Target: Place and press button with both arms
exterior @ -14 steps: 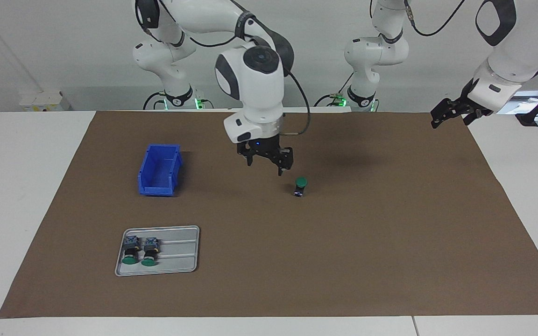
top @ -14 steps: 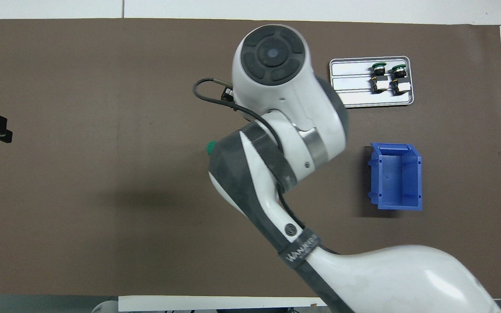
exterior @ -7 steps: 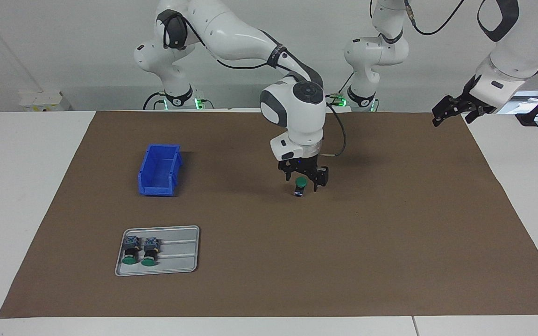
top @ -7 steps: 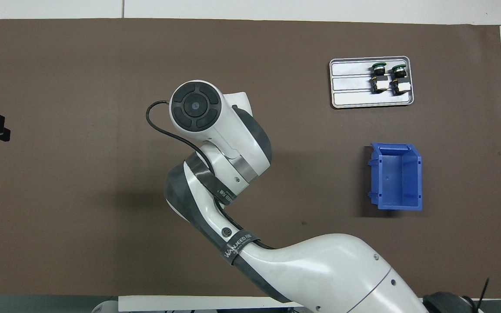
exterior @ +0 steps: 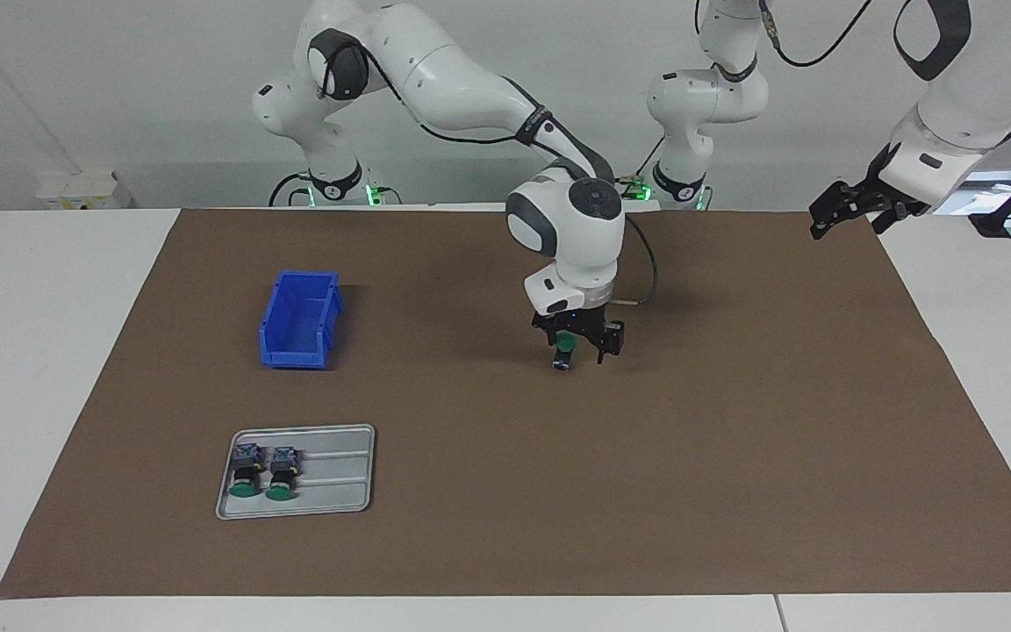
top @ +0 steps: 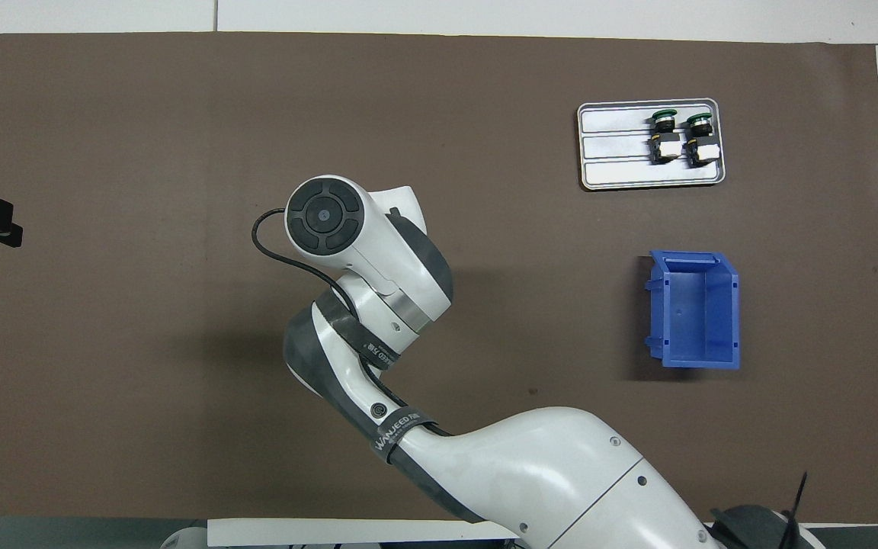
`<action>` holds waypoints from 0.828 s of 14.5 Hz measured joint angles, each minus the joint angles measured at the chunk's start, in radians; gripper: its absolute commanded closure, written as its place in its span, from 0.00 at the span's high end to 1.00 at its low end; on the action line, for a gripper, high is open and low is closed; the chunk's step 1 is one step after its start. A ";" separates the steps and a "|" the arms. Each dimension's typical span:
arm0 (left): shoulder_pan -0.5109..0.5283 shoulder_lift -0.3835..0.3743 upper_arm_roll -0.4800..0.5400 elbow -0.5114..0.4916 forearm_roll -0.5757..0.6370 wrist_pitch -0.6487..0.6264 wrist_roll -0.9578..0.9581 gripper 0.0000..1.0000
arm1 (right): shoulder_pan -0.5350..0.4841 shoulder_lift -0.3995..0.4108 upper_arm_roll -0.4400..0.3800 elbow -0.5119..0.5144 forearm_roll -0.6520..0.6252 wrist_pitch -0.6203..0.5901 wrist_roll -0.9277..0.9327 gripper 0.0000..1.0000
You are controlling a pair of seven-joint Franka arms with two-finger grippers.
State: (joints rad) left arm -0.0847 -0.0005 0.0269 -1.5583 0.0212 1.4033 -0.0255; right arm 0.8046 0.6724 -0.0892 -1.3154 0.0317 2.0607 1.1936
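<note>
Button stands upright on the brown mat near the middle of the table, green cap up, with the right claw lowered around it. The jaws stand wide open, one on each side of the cap, gripping nothing. From the button, the blue bin lies toward 9 o'clock in the facing view and the tray with two spare buttons toward 8 o'clock.

Step in hand: hold the button steady for the press.
- Centre the fingers on the grey-blue body below the collar, not on the cap; contact appears not yet made, though the wrist hides the button from overhead.
- Close gently so that it stays upright.
- Leave the cap clear from above.

Left claw waits open over the mat's edge at 2 o'clock.
</note>
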 measured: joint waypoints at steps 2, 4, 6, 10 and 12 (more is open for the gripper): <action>0.000 0.000 -0.001 -0.002 0.000 0.009 0.009 1.00 | 0.000 -0.003 -0.001 0.000 0.000 -0.003 -0.004 0.98; -0.001 0.000 -0.002 -0.006 0.000 0.020 0.015 1.00 | -0.001 -0.004 -0.001 0.000 0.000 -0.012 -0.005 0.98; -0.001 0.000 -0.002 -0.008 0.000 0.020 0.018 1.00 | -0.002 -0.005 -0.002 0.004 0.000 -0.058 -0.015 0.98; -0.001 0.000 -0.003 -0.008 0.000 0.021 0.019 1.00 | -0.005 -0.006 -0.003 0.025 0.000 -0.102 -0.029 0.98; -0.001 0.000 -0.002 -0.008 0.000 0.021 0.019 1.00 | -0.004 -0.006 -0.003 0.027 0.000 -0.096 -0.029 0.98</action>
State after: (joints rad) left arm -0.0854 0.0000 0.0244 -1.5662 0.0212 1.4244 -0.0063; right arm 0.8002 0.6668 -0.0919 -1.2884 0.0320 1.9647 1.1649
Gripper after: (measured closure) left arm 0.000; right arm 0.022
